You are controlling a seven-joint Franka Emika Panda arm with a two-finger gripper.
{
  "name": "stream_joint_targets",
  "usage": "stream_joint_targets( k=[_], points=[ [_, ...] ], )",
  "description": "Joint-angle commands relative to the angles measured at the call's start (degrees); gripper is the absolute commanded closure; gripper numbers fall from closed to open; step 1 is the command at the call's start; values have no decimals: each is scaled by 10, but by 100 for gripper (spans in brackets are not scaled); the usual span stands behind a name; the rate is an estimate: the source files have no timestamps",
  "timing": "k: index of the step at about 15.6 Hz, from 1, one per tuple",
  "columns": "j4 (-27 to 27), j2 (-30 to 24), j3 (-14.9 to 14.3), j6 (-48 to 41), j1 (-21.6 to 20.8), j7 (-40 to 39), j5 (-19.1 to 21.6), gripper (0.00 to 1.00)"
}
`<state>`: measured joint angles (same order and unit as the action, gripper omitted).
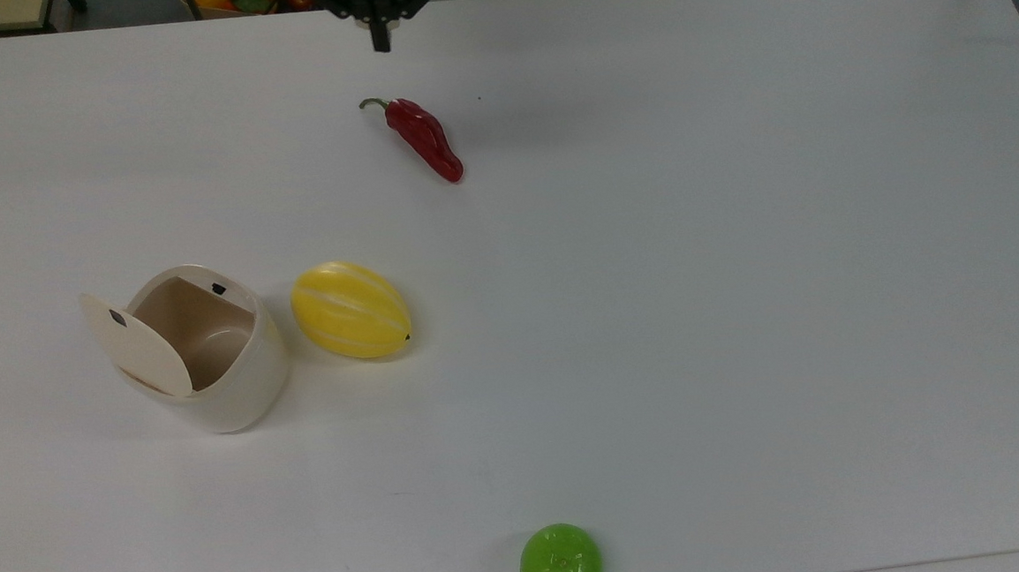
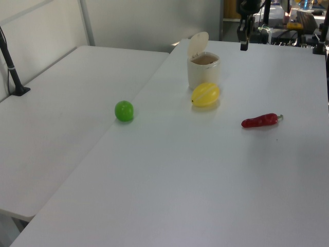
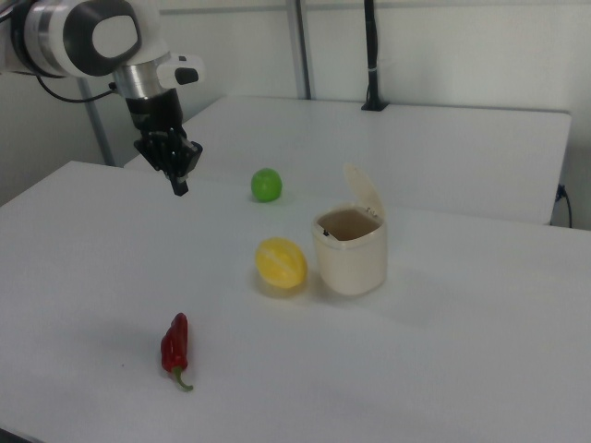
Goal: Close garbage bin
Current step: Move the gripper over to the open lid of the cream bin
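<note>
Overhead, the gripper (image 1: 381,44) hung above the table (image 1: 738,263) with its fingers pressed together, holding and touching nothing. The bin (image 1: 214,366) stood well apart from it, lid (image 1: 134,344) upright and open, the melon (image 1: 350,310) just beside. A pepper (image 1: 423,138) lay off to one side; broad bare tabletop stretched around. A green ball (image 1: 560,562) sat near the table's edge.

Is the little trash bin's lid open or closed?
Open. The garbage bin has its lid flipped up, and its bare inside shows in the top view.
</note>
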<state>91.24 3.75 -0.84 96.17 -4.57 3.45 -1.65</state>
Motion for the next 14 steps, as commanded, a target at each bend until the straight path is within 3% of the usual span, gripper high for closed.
stream_joint_targets(
  k=[1,7,14],
  points=[
    [-27,37,-3,44,29,-7,-6,100],
    [-47,82,-4,202,96,43,-6,100],
    [-73,134,-4,344,139,46,2,100]
  ],
)
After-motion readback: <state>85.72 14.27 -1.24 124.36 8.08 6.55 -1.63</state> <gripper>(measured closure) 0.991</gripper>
